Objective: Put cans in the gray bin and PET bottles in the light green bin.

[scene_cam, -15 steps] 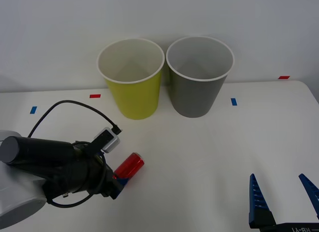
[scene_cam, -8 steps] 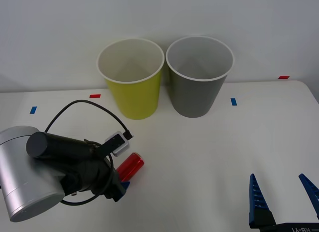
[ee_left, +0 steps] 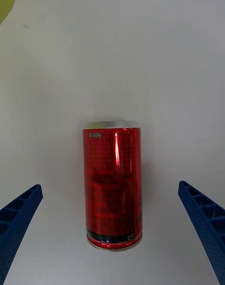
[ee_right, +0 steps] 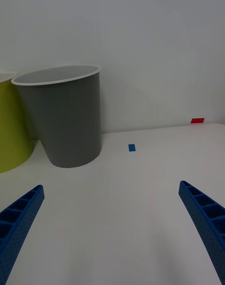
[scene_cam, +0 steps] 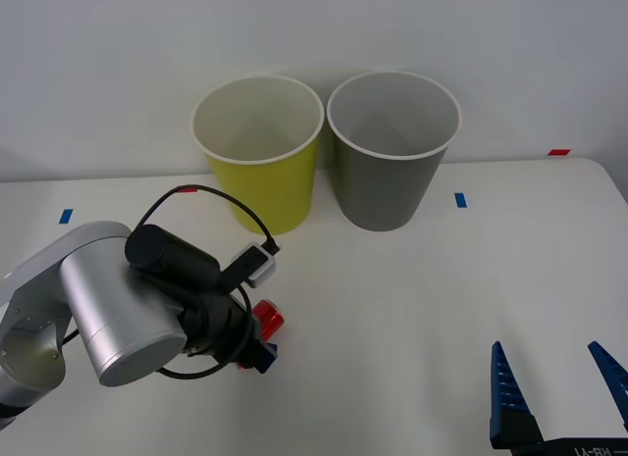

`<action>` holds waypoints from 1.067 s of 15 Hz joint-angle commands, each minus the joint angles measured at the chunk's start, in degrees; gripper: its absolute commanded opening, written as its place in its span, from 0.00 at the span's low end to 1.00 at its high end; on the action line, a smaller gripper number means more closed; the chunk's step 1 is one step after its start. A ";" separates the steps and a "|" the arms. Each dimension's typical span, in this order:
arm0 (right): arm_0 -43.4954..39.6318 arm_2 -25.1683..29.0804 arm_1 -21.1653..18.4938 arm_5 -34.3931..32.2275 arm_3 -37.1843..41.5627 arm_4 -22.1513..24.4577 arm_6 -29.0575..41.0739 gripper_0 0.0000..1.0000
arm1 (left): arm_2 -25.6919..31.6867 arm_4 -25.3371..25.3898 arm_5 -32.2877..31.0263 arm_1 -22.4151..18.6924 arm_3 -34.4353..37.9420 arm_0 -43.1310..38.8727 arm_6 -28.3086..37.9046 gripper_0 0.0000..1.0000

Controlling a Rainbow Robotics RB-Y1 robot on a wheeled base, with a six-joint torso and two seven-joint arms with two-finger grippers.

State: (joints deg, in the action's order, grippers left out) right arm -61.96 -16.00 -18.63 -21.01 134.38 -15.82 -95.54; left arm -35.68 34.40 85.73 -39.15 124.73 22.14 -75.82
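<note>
A small red can [ee_left: 113, 188] lies on its side on the white desk [scene_cam: 412, 289], well in front of the light green bin [scene_cam: 260, 167] and gray bin [scene_cam: 391, 162]. It is likely light, rigid, smooth and prone to roll; grip across the middle of its round body. The left claw [ee_left: 112, 228] hangs wide open over it, having swung above the can since the earlier frame. The right claw [scene_cam: 559, 392] waits open near the desk's front edge

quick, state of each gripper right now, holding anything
Left gripper: open, jaws either side of the red can lying on the table, holding nothing.
Right gripper: open, holding nothing, well above the table's near right.
</note>
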 commanded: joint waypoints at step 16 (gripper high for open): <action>0.00 0.00 0.00 0.00 0.00 0.00 0.00 1.00 | -0.26 -3.20 2.25 7.24 -10.29 1.76 -0.12 1.00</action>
State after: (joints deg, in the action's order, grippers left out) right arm -61.96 -16.00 -18.63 -21.01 134.38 -15.82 -95.54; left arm -35.87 31.27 87.73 -32.29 115.08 23.54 -75.79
